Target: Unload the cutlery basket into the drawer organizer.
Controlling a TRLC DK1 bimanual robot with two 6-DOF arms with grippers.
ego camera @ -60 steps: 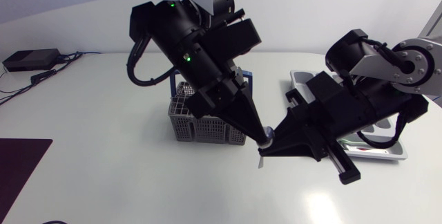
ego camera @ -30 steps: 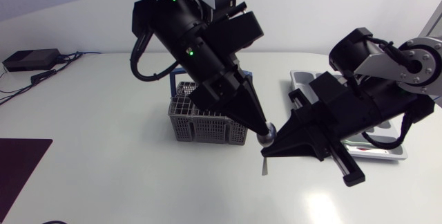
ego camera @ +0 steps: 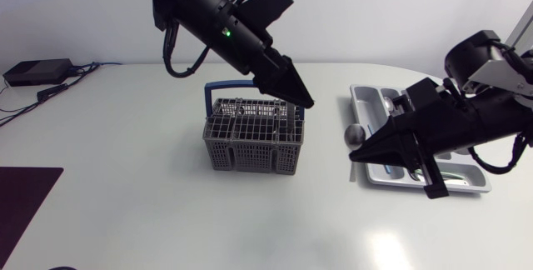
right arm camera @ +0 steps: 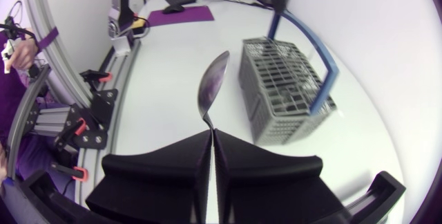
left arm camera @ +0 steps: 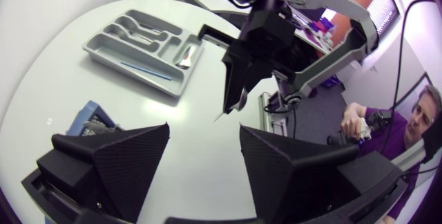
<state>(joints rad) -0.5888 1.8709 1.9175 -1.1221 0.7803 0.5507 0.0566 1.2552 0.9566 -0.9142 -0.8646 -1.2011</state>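
Right wrist view is showing right gripper fingers clamping spoon handle; left wrist view is showing left gripper fingers spread apart over basket.

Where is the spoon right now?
In the head view, the spoon is clamped in the right gripper, right of centre, between the cutlery basket and the drawer organizer, nearer the organizer.

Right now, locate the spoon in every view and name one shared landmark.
Head view: spoon at the right gripper tip, beside the drawer organizer.
Left wrist view: ahead, held by the right gripper.
Right wrist view: spoon clamped in its own gripper, bowl forward.
Shared landmark: the cutlery basket.
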